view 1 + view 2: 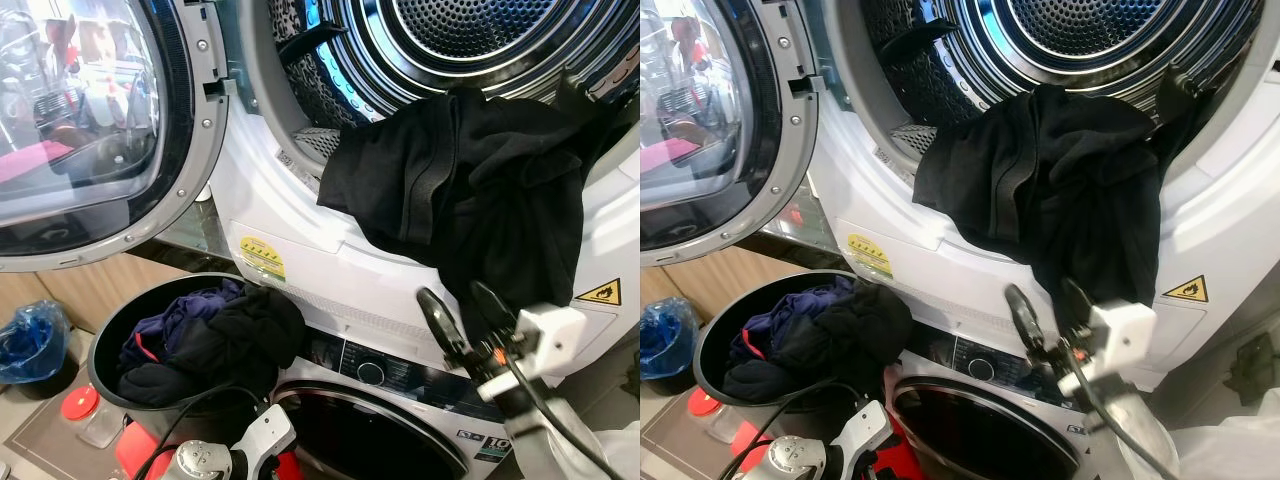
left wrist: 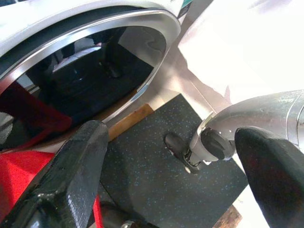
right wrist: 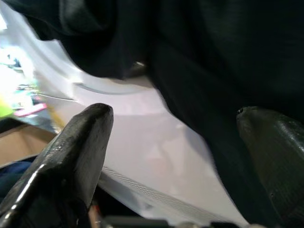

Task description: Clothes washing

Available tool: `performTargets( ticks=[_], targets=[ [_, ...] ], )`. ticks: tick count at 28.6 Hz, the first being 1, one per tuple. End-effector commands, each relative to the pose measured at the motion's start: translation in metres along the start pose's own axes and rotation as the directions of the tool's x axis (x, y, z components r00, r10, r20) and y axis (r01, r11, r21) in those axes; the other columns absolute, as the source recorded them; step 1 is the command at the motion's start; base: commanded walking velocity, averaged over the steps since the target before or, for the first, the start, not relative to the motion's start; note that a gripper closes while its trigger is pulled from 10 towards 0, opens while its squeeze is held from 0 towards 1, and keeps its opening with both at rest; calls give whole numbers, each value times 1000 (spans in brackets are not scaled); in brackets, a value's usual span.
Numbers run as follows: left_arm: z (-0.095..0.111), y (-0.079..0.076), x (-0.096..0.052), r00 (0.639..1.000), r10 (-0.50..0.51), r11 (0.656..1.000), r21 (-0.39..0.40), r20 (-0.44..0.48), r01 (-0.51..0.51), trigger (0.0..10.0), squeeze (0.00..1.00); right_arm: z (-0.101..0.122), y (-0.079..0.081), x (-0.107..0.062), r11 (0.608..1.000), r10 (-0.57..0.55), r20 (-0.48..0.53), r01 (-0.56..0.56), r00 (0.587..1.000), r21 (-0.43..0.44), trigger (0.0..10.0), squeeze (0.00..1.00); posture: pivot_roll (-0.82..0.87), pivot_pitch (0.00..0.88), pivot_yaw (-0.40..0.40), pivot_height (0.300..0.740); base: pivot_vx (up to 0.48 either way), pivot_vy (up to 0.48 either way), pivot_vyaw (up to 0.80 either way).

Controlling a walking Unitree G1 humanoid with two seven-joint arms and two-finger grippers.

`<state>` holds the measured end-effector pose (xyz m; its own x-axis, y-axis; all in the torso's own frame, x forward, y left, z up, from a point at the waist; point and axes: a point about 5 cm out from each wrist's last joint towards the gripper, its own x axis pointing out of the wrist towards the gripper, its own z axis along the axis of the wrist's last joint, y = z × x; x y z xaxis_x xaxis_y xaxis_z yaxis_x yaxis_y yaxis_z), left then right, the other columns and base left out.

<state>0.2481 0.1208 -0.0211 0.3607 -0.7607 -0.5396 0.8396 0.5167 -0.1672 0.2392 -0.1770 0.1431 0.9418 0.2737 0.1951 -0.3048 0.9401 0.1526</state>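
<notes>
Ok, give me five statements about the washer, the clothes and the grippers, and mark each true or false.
1. The upper drum's door is shut. False: it is swung open to the robot's left.
2. A black garment hangs over the drum's rim. True.
3. The right gripper is clamped on that garment. False: its fingers are open, just below the hanging cloth.
4. The black basket holds dark clothes. True.
5. The left gripper grips a red shirt. False: it is open, low before the lower machine, and holds nothing.
</notes>
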Motion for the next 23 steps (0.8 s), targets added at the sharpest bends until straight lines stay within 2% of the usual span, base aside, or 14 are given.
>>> performTargets(
  ticks=[1, 3, 4, 5, 6, 8, 11, 12, 14, 16, 20, 23],
  targets=[
    [-8, -1, -4, 1000, 7, 1000, -10, -20, -8, 10000, 0, 3, 2, -1, 999, -15, 34, 16, 999, -28, 10000, 0, 10, 21, 29, 740, 0, 0, 0],
    [-8, -1, -4, 1000, 7, 1000, -9, -21, -7, 10000, 0, 4, 11, -6, 980, 41, 59, -51, 997, 194, 10000, 0, 12, 22, 29, 740, 0, 0, 0],
    [-9, -1, -4, 1000, 3, 1000, -12, -20, -4, 10000, 0, 11, 21, -14, 900, 139, 127, -179, 982, 398, 10000, 0, 6, 20, 27, 740, 0, 0, 0],
    [-9, -1, -4, 1000, 2, 1000, -13, -20, -2, 10000, 0, 14, 25, -17, 865, 175, 159, -229, 972, 447, 10000, 0, 6, 20, 27, 740, 0, 0, 0],
    [-9, -1, -4, 1000, -1, 1000, -13, -20, 0, 10000, 0, 16, 23, -21, 861, 179, 171, -239, 969, 450, 10000, 0, 8, 17, 28, 740, 0, 0, 0],
    [-8, -1, -4, 1000, -4, 1000, -13, -18, 3, 10000, 0, 15, 13, -27, 887, 155, 156, -207, 976, 413, 10000, 0, 1, 15, 27, 740, 0, 0, 0],
    [-8, -2, -3, 1000, -6, 1000, -12, -19, 6, 10000, 0, 5, 4, -46, 863, 211, 114, -240, 971, 444, 10000, 0, -2, 20, 25, 740, 0, 0, 0],
    [-9, -2, -3, 1000, -5, 1000, -11, -22, 5, 10000, 0, -1, -5, -52, 883, 154, 82, -175, 985, 436, 10000, 0, -4, 27, 26, 740, 0, 0, 0],
    [-8, -2, -3, 1000, -1, 1000, -16, -17, 1, 10000, 0, -1, -18, -54, 904, 73, 78, -99, 994, 415, 10000, 0, -9, 29, 26, 740, 0, 0, 0],
    [-9, -2, -3, 1000, 0, 1000, -23, -13, -1, 10000, 0, 9, -34, -56, 893, -24, 136, -40, 990, 449, 10000, 0, -12, 32, 28, 740, 0, 0, 0],
    [-9, -2, -3, 1000, 2, 1000, -24, -16, -2, 10000, 0, 8, -44, -55, 916, -97, 129, 38, 987, 399, 10000, 0, -18, 29, 29, 740, 0, 0, 0],
    [-10, -2, -3, 1000, 3, 1000, -24, -19, -3, 10000, 0, 7, -47, -54, 921, -114, 133, 54, 984, 386, 10000, 0, -17, 30, 28, 740, 0, 0, 0]
  ],
)
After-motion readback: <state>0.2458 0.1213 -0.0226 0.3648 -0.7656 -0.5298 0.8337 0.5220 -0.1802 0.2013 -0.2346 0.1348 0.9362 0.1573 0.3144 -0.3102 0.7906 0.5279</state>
